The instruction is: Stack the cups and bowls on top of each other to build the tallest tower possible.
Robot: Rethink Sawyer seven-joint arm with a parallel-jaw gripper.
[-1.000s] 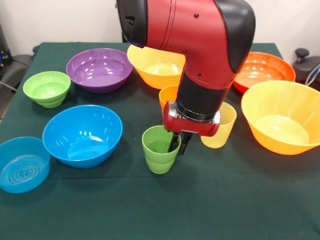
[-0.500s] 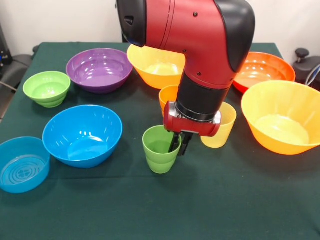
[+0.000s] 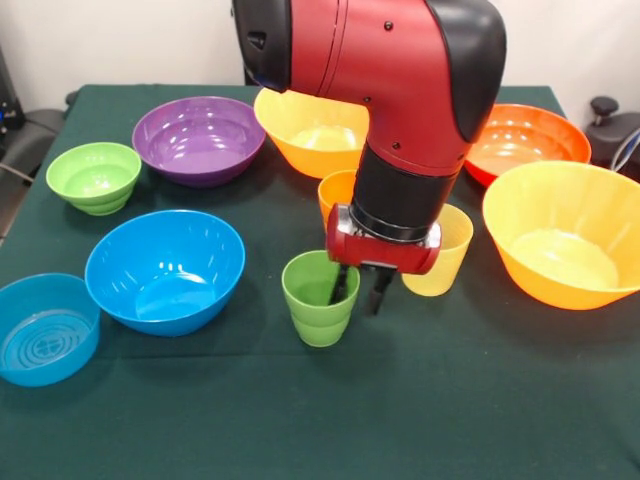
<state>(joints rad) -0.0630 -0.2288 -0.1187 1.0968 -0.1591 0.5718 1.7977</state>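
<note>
The green ribbed cup (image 3: pixel 318 303) stands upright on the green cloth near the middle. My gripper (image 3: pixel 360 291) is at its right rim, open, with one finger inside the cup and the other outside, straddling the wall. The orange cup (image 3: pixel 336 190) and the pale yellow cup (image 3: pixel 447 252) stand just behind, partly hidden by the arm. No pieces are stacked.
On the left are a small green bowl (image 3: pixel 94 177), a purple bowl (image 3: pixel 199 138), a medium blue bowl (image 3: pixel 165 270) and a small translucent blue bowl (image 3: pixel 42 328). A red-orange bowl (image 3: pixel 525 140) and two big orange bowls (image 3: pixel 565 232) (image 3: pixel 310 132) stand behind and right.
The fingers, pinched together on the green cup's right rim before, have spread apart. The cup has settled slightly to the left.
</note>
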